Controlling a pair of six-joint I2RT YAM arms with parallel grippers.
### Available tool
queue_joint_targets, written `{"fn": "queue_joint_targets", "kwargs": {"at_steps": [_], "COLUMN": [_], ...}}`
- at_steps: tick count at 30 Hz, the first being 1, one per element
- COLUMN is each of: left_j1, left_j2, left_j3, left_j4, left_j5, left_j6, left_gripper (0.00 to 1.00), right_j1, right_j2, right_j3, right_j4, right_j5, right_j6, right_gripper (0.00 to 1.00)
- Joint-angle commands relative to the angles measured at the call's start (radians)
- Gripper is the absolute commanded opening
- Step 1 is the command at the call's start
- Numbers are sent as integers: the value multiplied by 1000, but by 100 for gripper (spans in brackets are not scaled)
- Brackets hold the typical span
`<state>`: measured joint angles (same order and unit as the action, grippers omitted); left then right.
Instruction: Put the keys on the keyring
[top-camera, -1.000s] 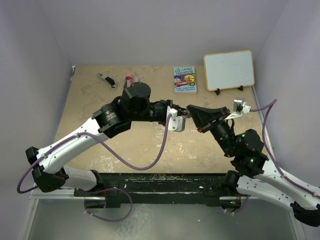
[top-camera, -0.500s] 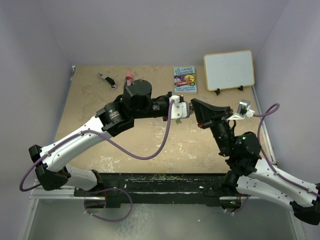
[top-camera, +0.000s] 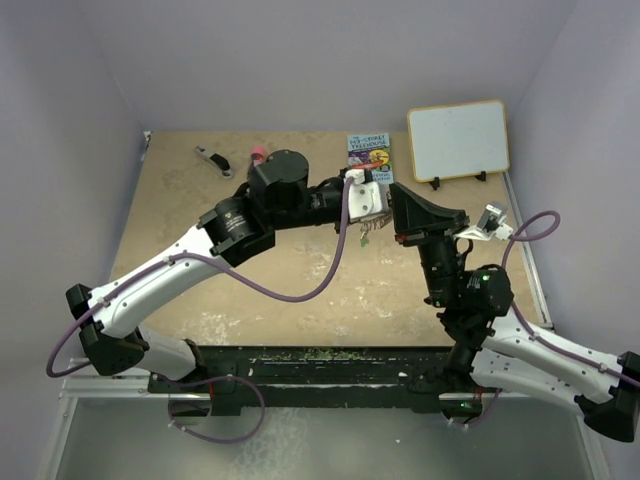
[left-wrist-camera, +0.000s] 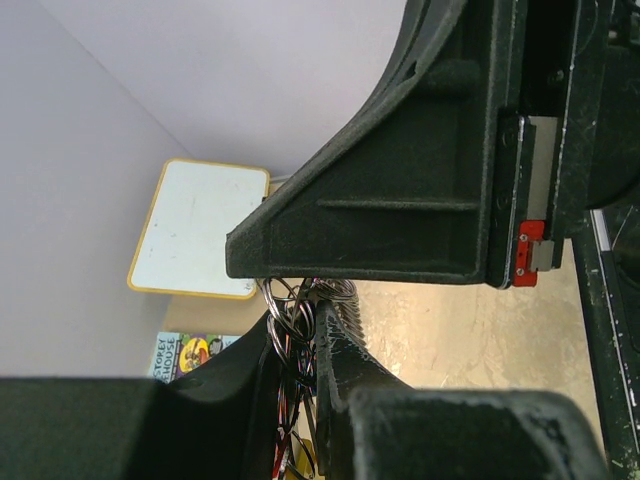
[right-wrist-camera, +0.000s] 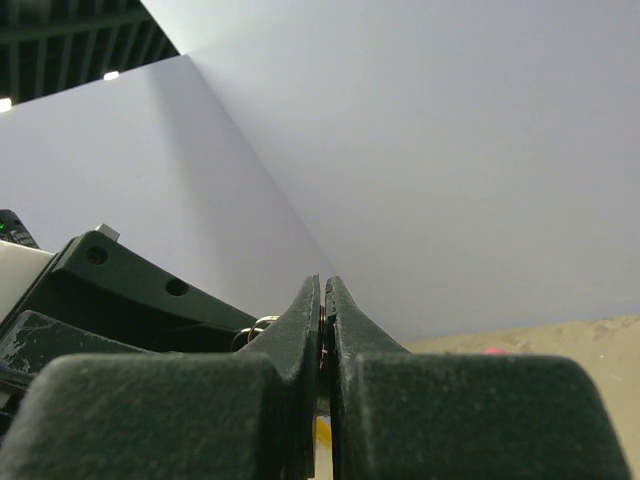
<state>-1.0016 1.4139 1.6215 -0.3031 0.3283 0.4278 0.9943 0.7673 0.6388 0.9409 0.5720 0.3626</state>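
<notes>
1. I see a tan, speckled worktop (top-camera: 300, 290) boxed in by pale lilac walls (top-camera: 300, 60).
2. Along the far edge a whiteboard (top-camera: 458, 138) with a yellow frame stands propped up. A book (top-camera: 370, 148) lies flat to its left, and a black-and-silver tool (top-camera: 212, 159) and a small pink item (top-camera: 258, 153) lie further left.
3. The left gripper (top-camera: 378, 203) and the right gripper (top-camera: 398, 212) meet above the worktop, just in front of the book.
4. In my left wrist view, the left jaws are clamped on a tangle of wire loops and the keys (left-wrist-camera: 292, 340). The beaded rim of the keyring (left-wrist-camera: 344, 300) sits just beside them, under the right gripper's body.
5. In my right wrist view, the right jaws are nearly together, pinching a thin orange-yellow edge that looks like the keyring.
6. From above, something small dangles below the meeting point; I take it for the keys.
7. Since a second ago, both grippers have carried the bundle away from the bases, towards the book.
</notes>
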Motion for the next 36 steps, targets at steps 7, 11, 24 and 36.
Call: {"fn": "queue_joint_targets", "kwargs": {"at_steps": [7,11,24,36], "left_j1": [-5,-4,-4,57], "left_j2": [8,13,-2,-69], "left_j3": [88,96,89,0], "left_j4": [118,125,94,100], "left_j5": [-30,-29,-49,31], "left_j6": [-130,-179,-155,48], "left_gripper": [7,7,6,5], "right_j1": [7,34,128,127], "right_j2": [75,157,352,32], "right_j3": [-78,-94,-6,88], "right_j4": [311,475,724,-37], "right_j5": [77,120,278,214], "right_j6": [-75,-146,-369,-132], "right_gripper": [0,0,0,59]}}
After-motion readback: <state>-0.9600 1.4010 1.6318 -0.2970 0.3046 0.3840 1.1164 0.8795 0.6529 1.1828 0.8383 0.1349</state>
